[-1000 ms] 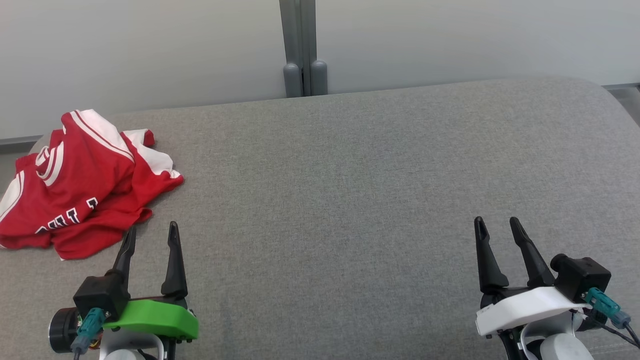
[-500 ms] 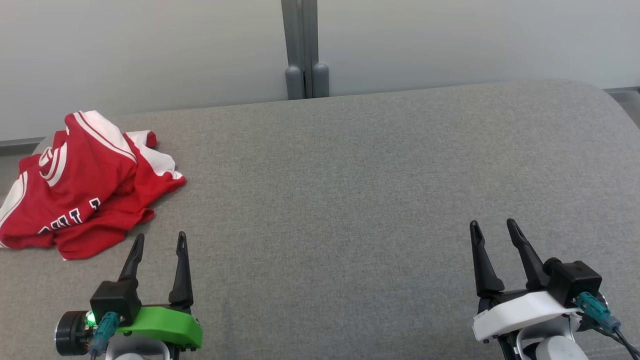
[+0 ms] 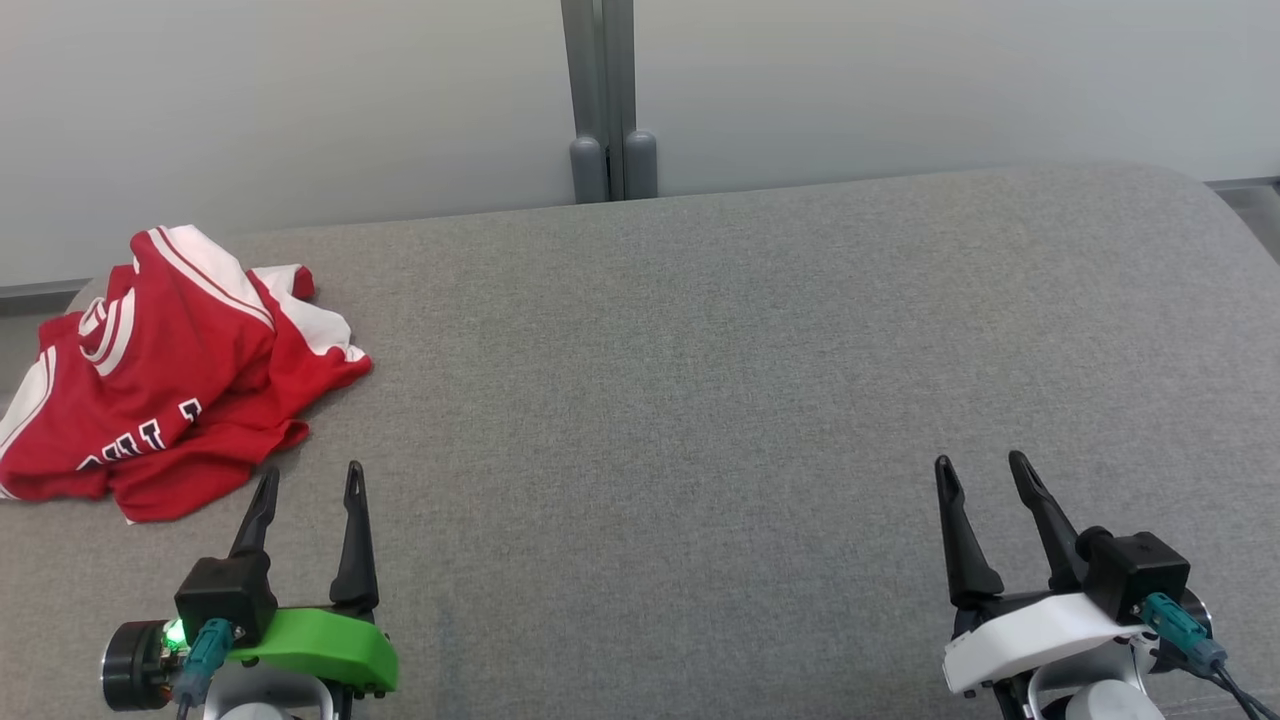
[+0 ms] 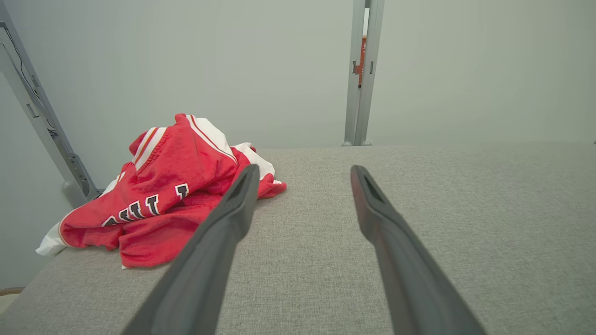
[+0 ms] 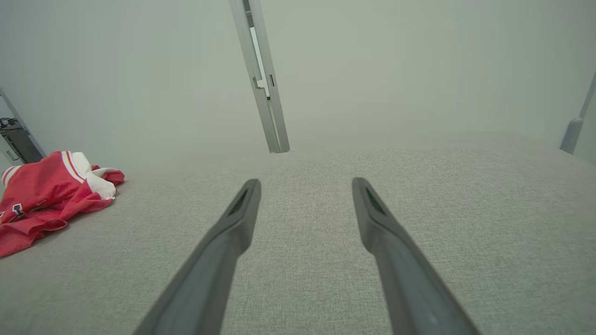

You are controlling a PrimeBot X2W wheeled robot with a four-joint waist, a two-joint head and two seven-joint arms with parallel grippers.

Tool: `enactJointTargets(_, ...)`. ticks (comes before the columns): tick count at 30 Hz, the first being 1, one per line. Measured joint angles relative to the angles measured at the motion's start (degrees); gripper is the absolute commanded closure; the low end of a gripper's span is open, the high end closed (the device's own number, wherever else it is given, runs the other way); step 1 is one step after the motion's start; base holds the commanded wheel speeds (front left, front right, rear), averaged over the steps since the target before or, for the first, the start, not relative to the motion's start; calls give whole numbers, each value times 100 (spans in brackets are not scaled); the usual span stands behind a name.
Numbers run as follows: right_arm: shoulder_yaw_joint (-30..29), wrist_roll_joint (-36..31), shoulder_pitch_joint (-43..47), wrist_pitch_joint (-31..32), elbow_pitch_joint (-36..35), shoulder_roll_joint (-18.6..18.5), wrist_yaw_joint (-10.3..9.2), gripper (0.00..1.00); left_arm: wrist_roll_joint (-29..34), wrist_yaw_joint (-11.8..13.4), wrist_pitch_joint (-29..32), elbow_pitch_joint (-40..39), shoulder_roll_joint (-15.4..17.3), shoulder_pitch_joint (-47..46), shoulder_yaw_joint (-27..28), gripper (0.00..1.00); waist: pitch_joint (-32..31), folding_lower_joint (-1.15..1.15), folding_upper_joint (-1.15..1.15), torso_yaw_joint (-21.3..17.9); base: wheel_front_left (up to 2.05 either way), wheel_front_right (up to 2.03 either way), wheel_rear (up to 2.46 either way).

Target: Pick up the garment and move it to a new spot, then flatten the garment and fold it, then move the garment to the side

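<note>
The garment [image 3: 165, 375] is a red jersey with white trim and lettering, crumpled in a heap at the far left of the grey cushioned surface [image 3: 700, 380]. It also lies left of centre in the left wrist view [image 4: 163, 195] and at the left edge of the right wrist view [image 5: 46, 195]. My left gripper [image 3: 310, 480] is open with nothing between its fingers, its tips just short of the garment's near edge and slightly to its right. Far off at the lower right, my right gripper [image 3: 980, 470] stands open over bare fabric.
A pale wall panel [image 3: 900, 80] with a grey vertical post [image 3: 600, 100] runs along the far edge of the surface. The surface rounds off at its right end [image 3: 1230, 230] and drops away at the left beside the garment.
Both grippers have drawn back a little toward me, the left one also shifting slightly right. The garment lies as it did.
</note>
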Motion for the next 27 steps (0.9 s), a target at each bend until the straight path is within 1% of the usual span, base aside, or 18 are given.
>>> enactJointTargets(19,-60,107,-5,41,69,-1,0,0,-155,82,81,-51,68,24,1,0,-8,0,0,48,0,0,0)
enactJointTargets(27,-41,112,-3,33,91,-2,0,0,-234,103,-13,-103,121,25,57,0,-6,0,0,288,0,0,0)
